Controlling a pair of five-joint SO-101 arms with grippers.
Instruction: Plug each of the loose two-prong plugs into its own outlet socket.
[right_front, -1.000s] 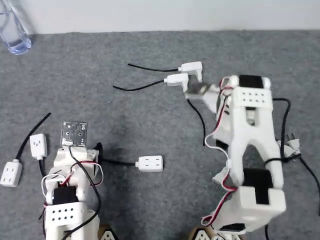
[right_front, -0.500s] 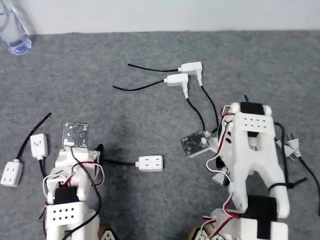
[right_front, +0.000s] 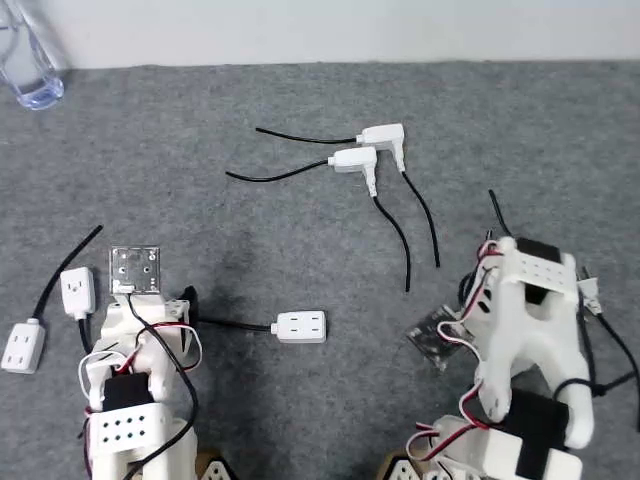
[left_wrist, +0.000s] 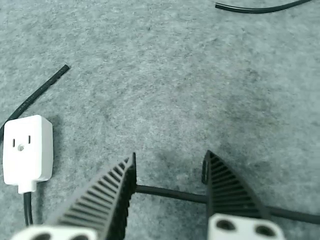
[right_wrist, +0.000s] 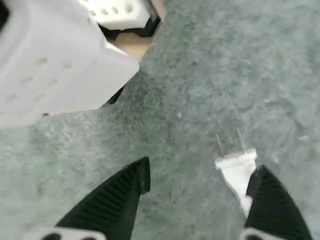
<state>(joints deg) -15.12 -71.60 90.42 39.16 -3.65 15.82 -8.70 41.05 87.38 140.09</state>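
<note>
Right gripper (right_wrist: 202, 170) back above plug (right_wrist: 236, 166)

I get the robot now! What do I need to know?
Left gripper: open over a black cord, a socket beside it.
Right gripper: open, a loose two-prong plug lying by one finger.
Done, it seems: farther pair and nearer pair of plug and socket joined.
Left: that plug and others at the right, with middle socket and edge socket free too.
</note>
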